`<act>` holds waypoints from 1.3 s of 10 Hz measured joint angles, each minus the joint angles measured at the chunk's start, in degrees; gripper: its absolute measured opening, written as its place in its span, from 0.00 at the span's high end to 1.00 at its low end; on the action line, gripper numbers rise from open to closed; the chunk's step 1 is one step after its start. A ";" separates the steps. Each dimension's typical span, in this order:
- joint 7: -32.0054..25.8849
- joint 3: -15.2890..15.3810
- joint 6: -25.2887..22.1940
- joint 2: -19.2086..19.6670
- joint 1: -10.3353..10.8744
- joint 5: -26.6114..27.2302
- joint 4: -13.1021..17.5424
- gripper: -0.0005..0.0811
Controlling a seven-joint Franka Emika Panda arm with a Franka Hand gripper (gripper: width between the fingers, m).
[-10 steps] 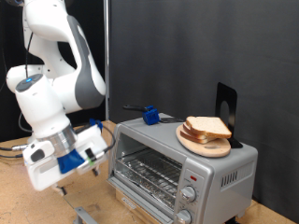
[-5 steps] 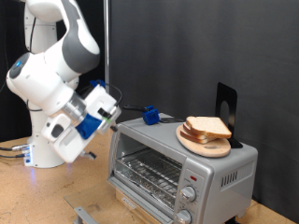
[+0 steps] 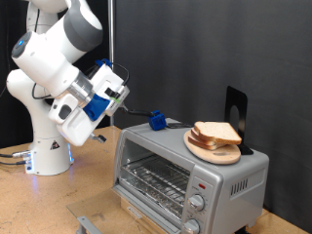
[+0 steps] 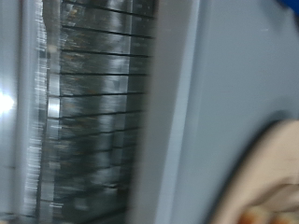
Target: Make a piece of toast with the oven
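- The end effector [image 3: 119, 91] sits in the upper left of the exterior view, raised above and to the left of the oven [image 3: 185, 175]. A second ago it hung low by the oven's front, near the counter [image 3: 39, 210]; it has since swung up and turned toward the oven's top.
- Its fingers are small and partly behind the blue-and-white hand, but the gripper is open. Nothing shows between them.
- The wrist view is blurred by motion. It shows the wire rack [image 4: 89, 112] inside the open oven, the grey oven top, and a pale edge that is probably the wooden board [image 4: 271, 177].
- The piece of toast [image 3: 216, 134] lies on the stack on the round wooden board [image 3: 210, 152], on the oven's top at centre right, well apart from the end effector.
- My reading: the bread is untouched, and the arm is moving toward the oven's top.
- A small blue object [image 3: 155, 121] sits at the oven's back left corner.
- No brand, label or writing is legible in either view.
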 joint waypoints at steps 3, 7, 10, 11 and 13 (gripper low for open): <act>-7.70 0.26 -8.77 -2.60 1.28 1.98 2.46 0.00; -17.25 4.79 -3.96 -10.18 3.44 -1.56 2.64 0.00; -15.04 6.50 -7.46 -12.10 3.53 -7.30 4.25 0.00; -19.44 6.29 -7.87 -12.12 3.84 -6.48 4.10 0.00; -30.59 5.98 -10.43 -13.30 5.45 -6.29 4.19 0.00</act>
